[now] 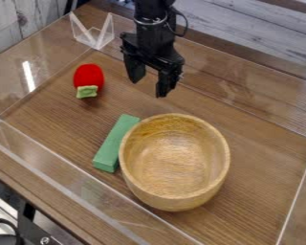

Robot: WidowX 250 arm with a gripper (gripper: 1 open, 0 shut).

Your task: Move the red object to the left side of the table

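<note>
The red object [88, 78] is a small rounded strawberry-like toy with a light green end, lying on the brown wood-grain table [245, 105] at the left. My black gripper [150, 80] hangs pointing down a little to the right of it, apart from it. Its fingers stand open with nothing between them.
A large wooden bowl [175, 160] sits at the front centre-right, with a flat green rectangular block [118, 142] lying against its left side. Clear acrylic walls [41, 172] border the tabletop, and a clear stand [92, 32] is at the back left.
</note>
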